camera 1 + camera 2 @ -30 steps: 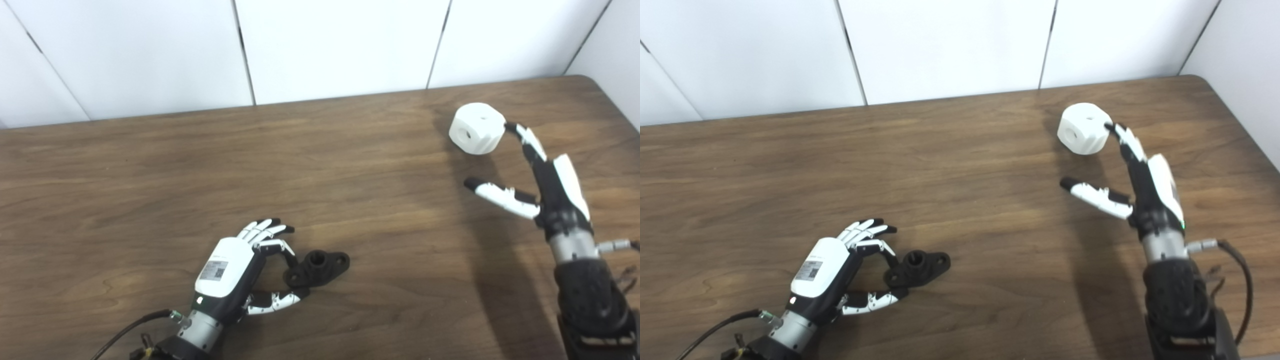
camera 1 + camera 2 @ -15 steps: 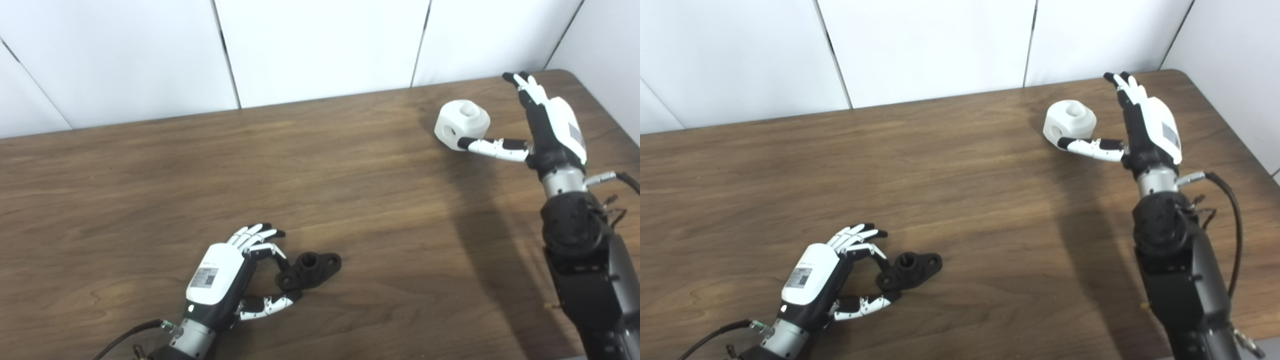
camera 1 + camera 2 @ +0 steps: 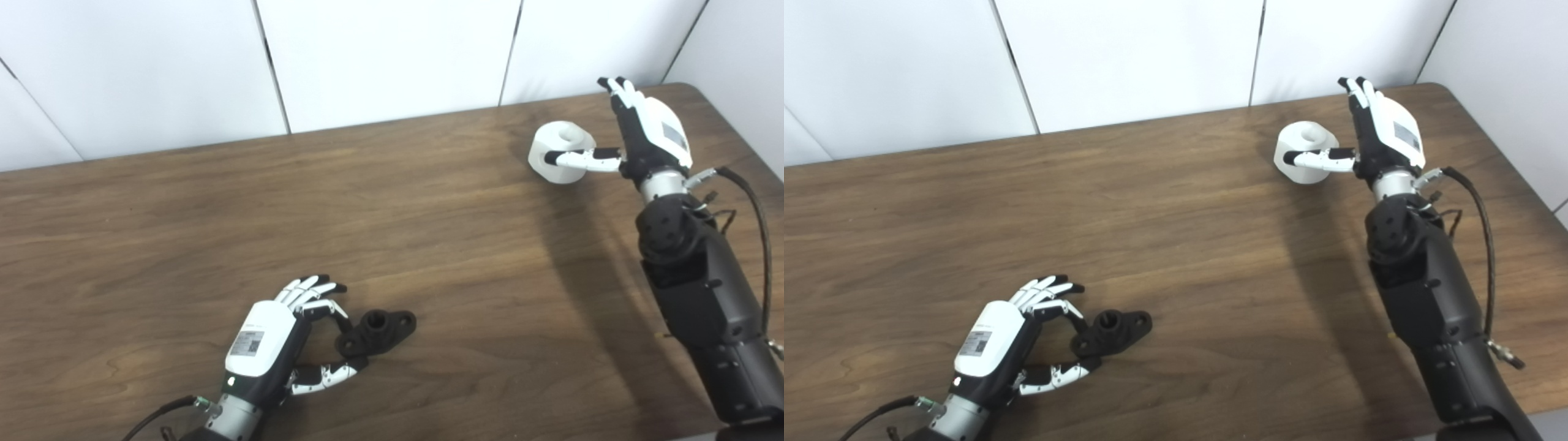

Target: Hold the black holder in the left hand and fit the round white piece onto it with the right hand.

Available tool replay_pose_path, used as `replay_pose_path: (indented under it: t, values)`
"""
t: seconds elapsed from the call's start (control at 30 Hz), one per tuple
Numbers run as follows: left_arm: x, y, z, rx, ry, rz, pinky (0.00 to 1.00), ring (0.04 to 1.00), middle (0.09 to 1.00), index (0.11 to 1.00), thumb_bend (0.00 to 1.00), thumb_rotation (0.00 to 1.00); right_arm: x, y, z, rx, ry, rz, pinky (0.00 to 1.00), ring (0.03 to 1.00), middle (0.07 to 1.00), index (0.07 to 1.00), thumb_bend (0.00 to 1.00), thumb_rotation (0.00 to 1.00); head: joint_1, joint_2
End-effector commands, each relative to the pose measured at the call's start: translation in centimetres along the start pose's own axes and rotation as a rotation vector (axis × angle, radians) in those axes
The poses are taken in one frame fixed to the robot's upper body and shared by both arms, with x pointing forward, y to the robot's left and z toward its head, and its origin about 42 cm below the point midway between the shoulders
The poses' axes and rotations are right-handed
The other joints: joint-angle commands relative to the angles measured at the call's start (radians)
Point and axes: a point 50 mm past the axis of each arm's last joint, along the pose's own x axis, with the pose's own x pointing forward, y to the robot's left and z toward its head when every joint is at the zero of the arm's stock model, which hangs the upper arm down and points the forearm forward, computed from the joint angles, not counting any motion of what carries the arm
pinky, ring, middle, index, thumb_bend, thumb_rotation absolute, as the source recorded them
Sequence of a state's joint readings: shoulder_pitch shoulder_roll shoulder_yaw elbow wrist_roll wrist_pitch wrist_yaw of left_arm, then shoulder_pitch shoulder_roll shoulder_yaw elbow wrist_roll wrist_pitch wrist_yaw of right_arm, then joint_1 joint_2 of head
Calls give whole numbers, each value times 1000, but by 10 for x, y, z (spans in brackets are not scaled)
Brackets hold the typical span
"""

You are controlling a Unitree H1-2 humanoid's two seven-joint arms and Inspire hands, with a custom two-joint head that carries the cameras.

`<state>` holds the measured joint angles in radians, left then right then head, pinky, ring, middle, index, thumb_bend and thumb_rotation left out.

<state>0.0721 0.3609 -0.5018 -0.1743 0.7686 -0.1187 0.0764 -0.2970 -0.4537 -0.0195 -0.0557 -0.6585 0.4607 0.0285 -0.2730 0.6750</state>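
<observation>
On the wooden tabletop (image 3: 184,214), the black holder (image 3: 378,329) lies at about six o'clock. The left hand (image 3: 275,343) brackets its near end, fingers (image 3: 312,288) curled apart; whether they touch it is unclear. At two o'clock the round white piece (image 3: 558,152) sits against the right hand (image 3: 643,131), thumb across its front, fingers straight, not gripping.
</observation>
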Motion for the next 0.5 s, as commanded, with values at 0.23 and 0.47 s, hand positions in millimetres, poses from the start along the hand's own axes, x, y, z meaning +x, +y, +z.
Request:
replay_pose_path:
  t: [0.23,0.47]
  values:
    - [-25,-36,-8,1,31,-183,898,892,820,487,518,45,29,-3,27,-46,-4,-33,971,1000,1000,957,887,550,-12,-8]
    - [-25,-35,-8,-3,36,-187,901,897,823,488,518,44,38,3,34,-53,21,-30,965,1000,1000,932,897,553,-15,-12]
